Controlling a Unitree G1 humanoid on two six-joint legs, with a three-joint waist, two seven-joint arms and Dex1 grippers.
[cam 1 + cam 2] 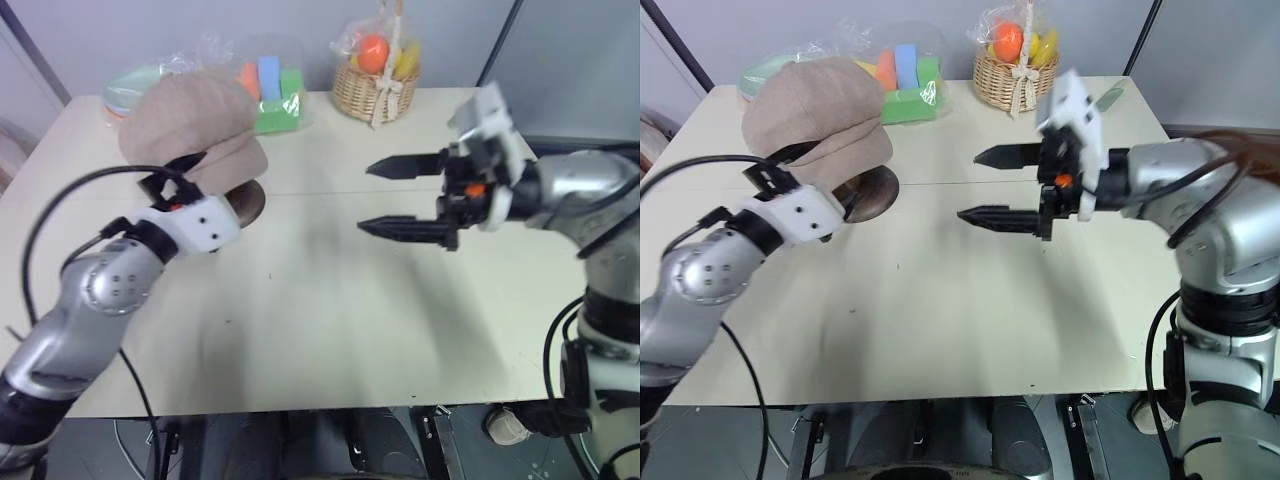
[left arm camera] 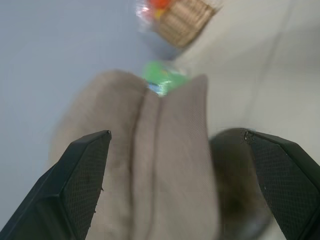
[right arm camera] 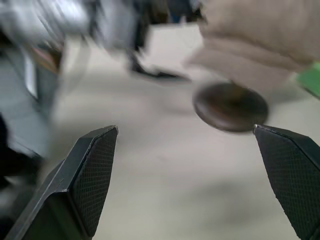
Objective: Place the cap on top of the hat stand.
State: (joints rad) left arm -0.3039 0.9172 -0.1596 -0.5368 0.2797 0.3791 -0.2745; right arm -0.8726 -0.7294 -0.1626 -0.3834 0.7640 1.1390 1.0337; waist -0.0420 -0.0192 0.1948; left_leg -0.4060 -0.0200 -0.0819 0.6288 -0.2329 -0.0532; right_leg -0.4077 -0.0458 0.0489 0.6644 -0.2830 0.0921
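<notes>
Left eye view: the cap [image 1: 190,120], a soft tan fabric piece with a puffy panelled crown, sits draped over the hat stand [image 1: 248,203], whose dark round base shows on the table [image 1: 330,330] just below the cap's drooping edge. The cap hangs somewhat lopsided to the robot's left of the stand. The left gripper [image 1: 180,172] hovers just beside the cap's lower edge, fingers spread wide and holding nothing. The right gripper [image 1: 400,198] is well apart from the stand, on the far side from the left arm, also spread wide and empty, pointing toward the stand. Behind the stand lie bagged coloured blocks [image 1: 272,92] and a wicker basket [image 1: 374,92] of toy fruit.

Handling, as a judgement: the cap is light and limp, folds under any pinch, and would slide on the smooth wood; a hold on the firmer brim or a panel seam suits it better than the loose crown.

Left wrist view gives what the head views lack: a close look at the crown's folded seam [image 2: 150,150] between the open fingers [image 2: 80,180], with the stand's base beside it. Right wrist view shows the base disc [image 3: 230,106] whole, with the cap overhanging it.
</notes>
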